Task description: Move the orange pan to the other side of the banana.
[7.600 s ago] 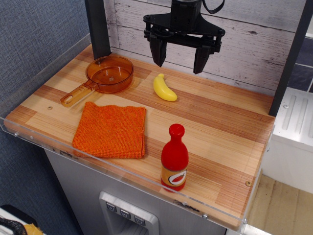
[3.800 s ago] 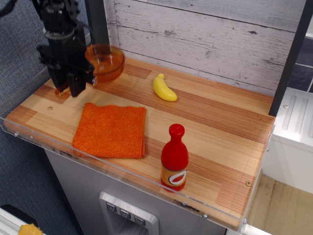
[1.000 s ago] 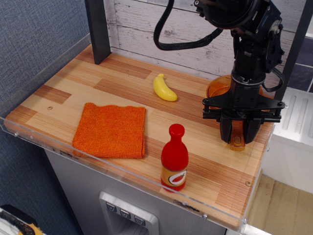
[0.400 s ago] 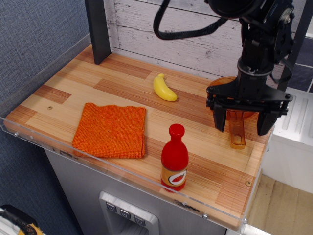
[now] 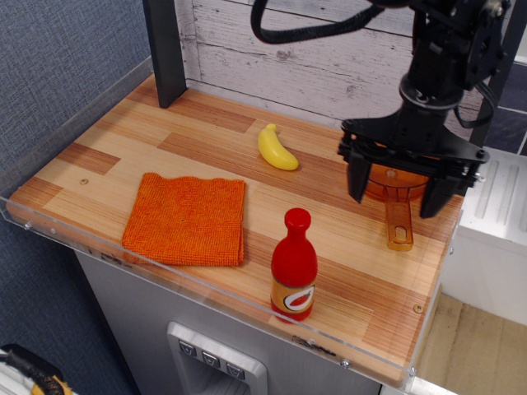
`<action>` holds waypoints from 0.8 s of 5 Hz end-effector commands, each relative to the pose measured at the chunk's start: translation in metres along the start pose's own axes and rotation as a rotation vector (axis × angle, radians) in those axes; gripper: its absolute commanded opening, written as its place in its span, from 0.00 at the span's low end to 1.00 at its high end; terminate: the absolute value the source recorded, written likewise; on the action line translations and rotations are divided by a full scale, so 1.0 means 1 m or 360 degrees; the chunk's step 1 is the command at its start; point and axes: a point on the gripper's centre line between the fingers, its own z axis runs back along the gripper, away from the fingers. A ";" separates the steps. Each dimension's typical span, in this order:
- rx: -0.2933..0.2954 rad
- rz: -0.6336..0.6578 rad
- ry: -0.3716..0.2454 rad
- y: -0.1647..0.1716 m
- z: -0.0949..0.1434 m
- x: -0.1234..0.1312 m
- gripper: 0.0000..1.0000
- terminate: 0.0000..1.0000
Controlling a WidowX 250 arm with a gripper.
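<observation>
The orange pan [image 5: 394, 183] rests on the wooden counter at the right, to the right of the banana [image 5: 276, 148], with its flat handle [image 5: 398, 225] pointing toward the front. The pan's bowl is partly hidden behind the arm. My gripper [image 5: 394, 197] hovers just above the pan, open and empty, its two black fingers [image 5: 356, 179] spread to either side of the handle. The banana lies alone at the middle back of the counter.
A square orange cloth [image 5: 188, 218] lies at the front left. A red bottle [image 5: 294, 265] stands near the front edge, left of the pan's handle. The counter's right edge [image 5: 445, 247] is close to the pan. A dark post [image 5: 166, 49] stands at the back left.
The gripper carried the pan from the back left to the right of the banana. It was shut on the handle earlier; now it has opened and lifted slightly, and the pan lies free.
</observation>
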 end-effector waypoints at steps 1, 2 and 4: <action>-0.0012 0.0199 -0.0147 0.062 0.045 0.020 1.00 0.00; 0.0002 0.0236 -0.0132 0.088 0.044 0.030 1.00 0.00; 0.0065 0.0175 -0.0009 0.149 0.029 0.070 1.00 0.00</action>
